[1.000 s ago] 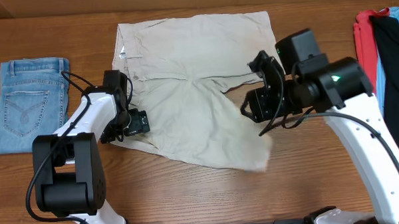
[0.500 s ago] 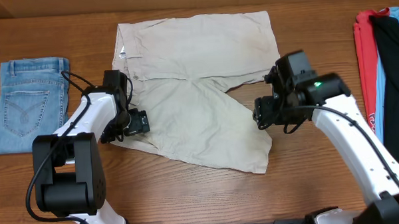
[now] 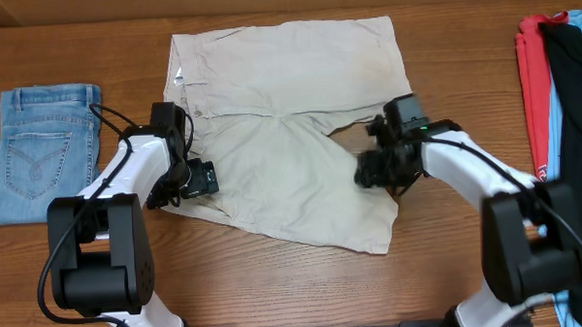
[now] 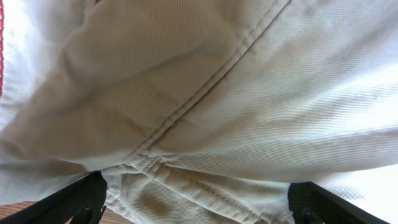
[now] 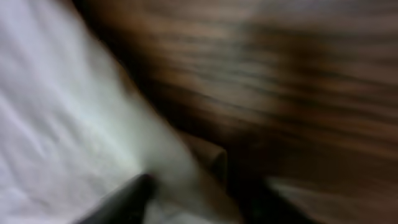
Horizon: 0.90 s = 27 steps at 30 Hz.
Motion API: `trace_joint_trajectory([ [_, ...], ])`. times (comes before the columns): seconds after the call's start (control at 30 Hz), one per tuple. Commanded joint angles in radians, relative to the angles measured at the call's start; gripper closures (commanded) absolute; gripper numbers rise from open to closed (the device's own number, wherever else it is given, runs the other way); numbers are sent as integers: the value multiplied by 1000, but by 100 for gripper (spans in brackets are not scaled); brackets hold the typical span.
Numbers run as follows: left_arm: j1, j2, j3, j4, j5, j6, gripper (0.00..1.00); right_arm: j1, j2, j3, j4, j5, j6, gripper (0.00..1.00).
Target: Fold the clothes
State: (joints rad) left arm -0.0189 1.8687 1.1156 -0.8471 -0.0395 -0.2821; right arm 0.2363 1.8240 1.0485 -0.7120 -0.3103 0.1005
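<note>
Overhead: shorts (image 3: 289, 115) spread mid-desk (image 3: 450, 274), one leg lying aslant. Left end effector (image 3: 196, 178) at the waistband side, right end effector (image 3: 374, 170) at the leg hem.
Left wrist: fingers wide apart, released, over a seam.
Right wrist: blurred; grip cannot be told.
Cloth judged soft, light, limp; pinch at hems or seams.

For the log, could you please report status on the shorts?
Left gripper open at shorts waistband. Right gripper at a leg's edge, grip unclear. Shorts spread, unfolded. Jeans lie clear.

Cream shorts (image 4: 205, 106) fill the frame, one stitched seam running diagonally down to a bunched fold lying between the wide-spread jaws.
</note>
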Motion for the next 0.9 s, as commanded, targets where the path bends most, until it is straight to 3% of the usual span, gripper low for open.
trace_joint_trajectory([
  [0.0, -13, 111, -62, 14, -12, 2, 3, -1, 16, -2, -19, -142, -46, 96],
  [0.3, -13, 111, -62, 14, -12, 2, 3, 39, -188, 288, -262, -153, -34, 96],
  [0.5, -13, 111, -62, 14, -12, 2, 3, 281, -211, 409, -318, -332, -31, 91],
  [0.6, -13, 111, -62, 14, -12, 2, 3, 402, -187, 409, -352, -283, -53, 80],
  [0.67, -13, 111, -62, 14, -12, 2, 3, 447, -178, 409, -388, -216, -67, 47],
  [0.87, -13, 111, -62, 14, -12, 2, 3, 473, -177, 409, -554, 120, -43, 45],
])
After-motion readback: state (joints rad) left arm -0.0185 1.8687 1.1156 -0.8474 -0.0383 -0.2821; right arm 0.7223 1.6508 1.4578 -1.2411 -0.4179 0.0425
